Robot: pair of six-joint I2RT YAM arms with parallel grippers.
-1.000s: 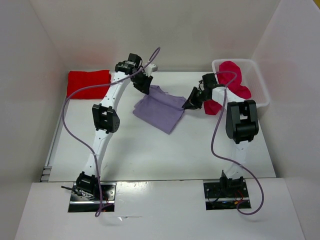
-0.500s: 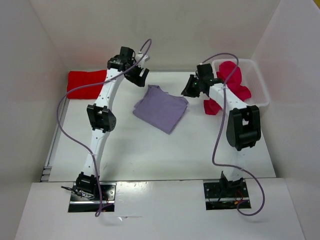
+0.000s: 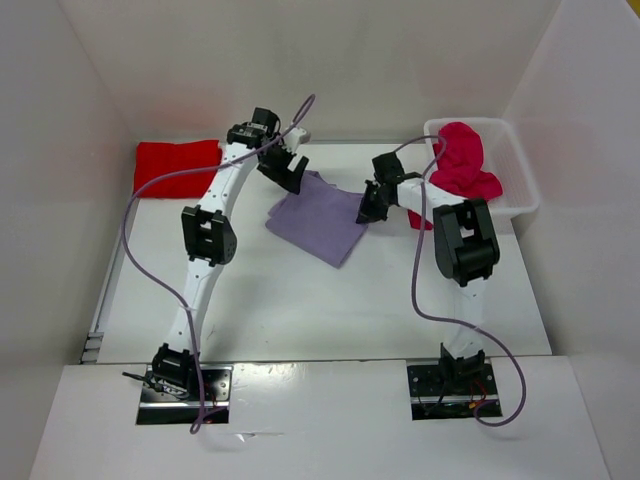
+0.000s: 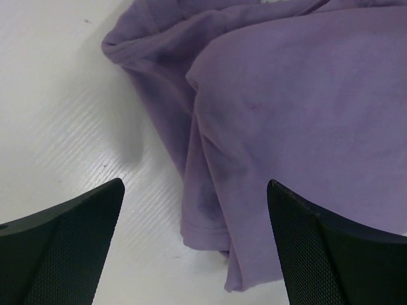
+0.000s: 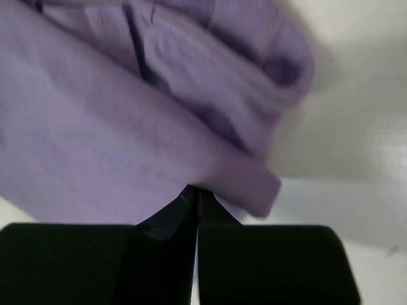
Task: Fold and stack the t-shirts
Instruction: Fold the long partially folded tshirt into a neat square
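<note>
Bright, even light from above fills the white enclosure point(image 3: 300, 60); the tabletop point(image 3: 300, 300) carries only soft, pale shadows. The left wrist view is crisp, a faint grey shadow lying beside the lavender t-shirt point(image 4: 305, 95). The right wrist view is blurred, the cloth out of focus above the black right pincer point(image 5: 194, 213).
</note>
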